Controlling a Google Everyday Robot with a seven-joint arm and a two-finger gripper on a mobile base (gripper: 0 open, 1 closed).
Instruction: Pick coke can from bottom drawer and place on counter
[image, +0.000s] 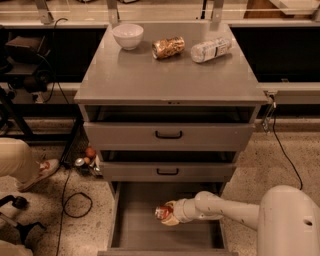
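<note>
The coke can (162, 212), red with a silver end, is held in my gripper (169, 213) above the floor of the open bottom drawer (137, 225). The gripper is at the end of my white arm, which reaches in from the lower right. The gripper is shut on the can, which lies tilted sideways. The counter (165, 75) is the wide grey cabinet top, well above the can.
On the counter's far side stand a white bowl (128, 36), a gold-brown can and a clear plastic bottle (211, 49). Two upper drawers with black handles (168, 135) sit partly open above. Cables and small items lie on the floor left of the cabinet.
</note>
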